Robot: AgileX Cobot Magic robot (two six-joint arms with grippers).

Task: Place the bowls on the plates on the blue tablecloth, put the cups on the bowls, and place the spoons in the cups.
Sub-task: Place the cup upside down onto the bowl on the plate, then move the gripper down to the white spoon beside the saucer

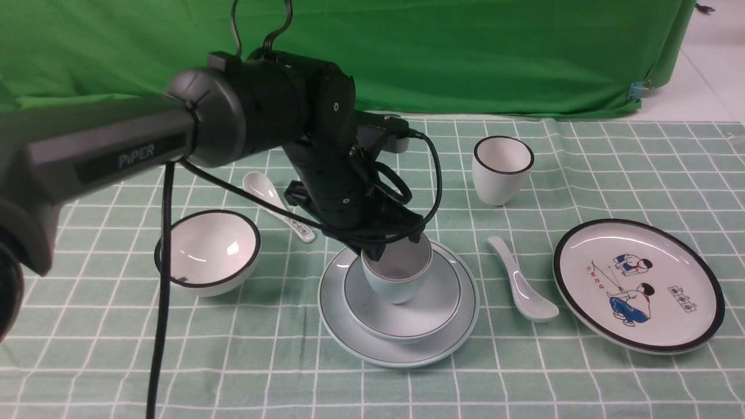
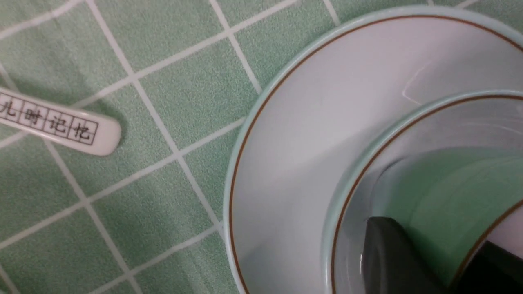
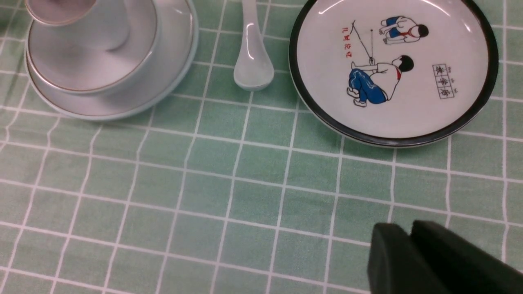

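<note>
On the blue tablecloth (image 1: 611, 169) are counted two plates (image 1: 582, 256), bowls (image 1: 209, 250), cups (image 1: 502, 166), spoons (image 1: 521, 285). The blue cup (image 1: 397, 276) is nested in the plated blue bowl (image 1: 407, 320), straddled by the left pincer (image 1: 393, 245), whose grip cannot be told; the right pincer (image 3: 410, 245) is clenched

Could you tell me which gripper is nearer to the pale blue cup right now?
Left. The left gripper straddles the rim of the pale blue cup, in the bowl; the right gripper hangs over bare tablecloth near the cartoon plate, well away from the cup.
</note>
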